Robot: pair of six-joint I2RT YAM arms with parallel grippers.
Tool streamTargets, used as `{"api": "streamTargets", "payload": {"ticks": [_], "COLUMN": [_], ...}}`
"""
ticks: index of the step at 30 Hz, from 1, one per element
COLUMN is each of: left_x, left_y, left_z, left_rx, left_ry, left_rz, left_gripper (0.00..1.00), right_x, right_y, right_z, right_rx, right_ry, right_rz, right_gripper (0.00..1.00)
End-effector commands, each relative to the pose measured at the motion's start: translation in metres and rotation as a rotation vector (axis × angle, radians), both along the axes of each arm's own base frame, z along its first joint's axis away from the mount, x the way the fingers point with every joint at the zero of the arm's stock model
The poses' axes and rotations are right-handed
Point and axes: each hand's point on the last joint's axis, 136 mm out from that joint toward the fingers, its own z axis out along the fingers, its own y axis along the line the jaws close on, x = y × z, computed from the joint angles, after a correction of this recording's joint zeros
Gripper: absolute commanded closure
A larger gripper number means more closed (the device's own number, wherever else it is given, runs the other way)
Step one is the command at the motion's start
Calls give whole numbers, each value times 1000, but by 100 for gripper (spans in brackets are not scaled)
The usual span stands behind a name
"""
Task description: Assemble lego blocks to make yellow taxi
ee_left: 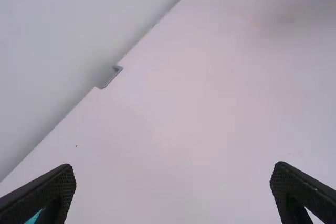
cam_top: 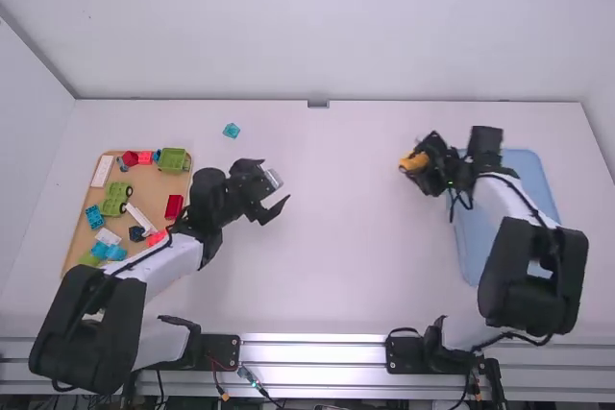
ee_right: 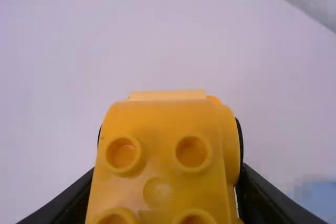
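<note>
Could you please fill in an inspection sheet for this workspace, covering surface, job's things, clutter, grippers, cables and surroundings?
Surface: white table, with a tan tray at left and a blue tray at right.
Job's things: yellow piece with round studs, held at the right.
Clutter: red, green, blue and white blocks in the tan tray; a teal block lies outside it.
Grippers: left gripper open, nothing between its fingers; right gripper closed on the yellow piece.
Cables: black ones run along both arms.
Surroundings: white walls, metal rail along the near side, small bracket at the far edge.
</note>
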Motion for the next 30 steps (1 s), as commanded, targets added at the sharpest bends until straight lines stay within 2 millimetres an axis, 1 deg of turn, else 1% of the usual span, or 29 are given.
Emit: {"api": "streamTargets", "payload": {"ticks": [1, 2, 4, 5, 6, 7, 8, 9, 14, 17, 19, 20, 21, 23, 24, 25, 27, 29, 30], "left_x": [1, 1, 1, 1, 1, 1, 2, 2, 2, 2, 3, 3, 3, 3, 3, 3, 6, 15, 15], "left_y": [3, 3, 4, 3, 3, 3, 3, 3, 3, 3, 4, 4, 4, 3, 3, 3, 4, 9, 9], "left_z": [-2, -2, -2, -1, -1, -1, 0, 0, 2, 2, 2, 3, 3, 3, 3, 3, 9, 19, 19], "left_rx": [-10, -10, -10, -10, -10, -10, -11, -12, -13, -14, -32, -42, -51, -53, -53, -55, -102, -184, -184], "left_ry": [9, 10, 9, 6, 5, 4, 0, -2, -10, -7, 4, 9, 15, 17, 17, 17, 24, 57, 57], "left_rz": [33, 33, 34, 33, 33, 33, 33, 33, 33, 33, 45, 51, 52, 54, 53, 54, 77, 151, 151], "left_gripper": [1, 1, 1, 1, 1, 1, 1, 1, 1, 1, 1, 1, 1, 1, 1, 3, 1, 1, 1], "right_x": [5, 5, 0, -6, -10, -11, -17, -20, -25, -26, -28, -30, -33, -34, -36, -37, -38, -42, -42], "right_y": [-55, -76, -106, -130, -140, -142, -156, -162, -178, -181, -180, -181, -183, -187, -193, -196, -197, -195, -195], "right_z": [14, 14, 10, 2, -4, -5, -18, -26, -65, -79, -85, -87, -89, -90, -92, -92, -90, -80, -80], "right_rx": [5, 15, 27, 30, 35, 36, 39, 39, 69, 78, 80, 74, 61, 44, 32, 25, 9, -8, -8], "right_ry": [-20, -16, 1, 27, 46, 49, 85, 102, 168, 194, 212, 222, 234, 242, 259, 267, 293, 330, 330], "right_rz": [-186, -257, -365, -449, -487, -492, -543, -559, -614, -627, -630, -635, -645, -672, -721, -751, -792, -843, -843], "right_gripper": [53, 50, 48, 47, 47, 48, 48, 49, 49, 49, 49, 47, 38, 23, 1, 1, 1, 1, 1]}}
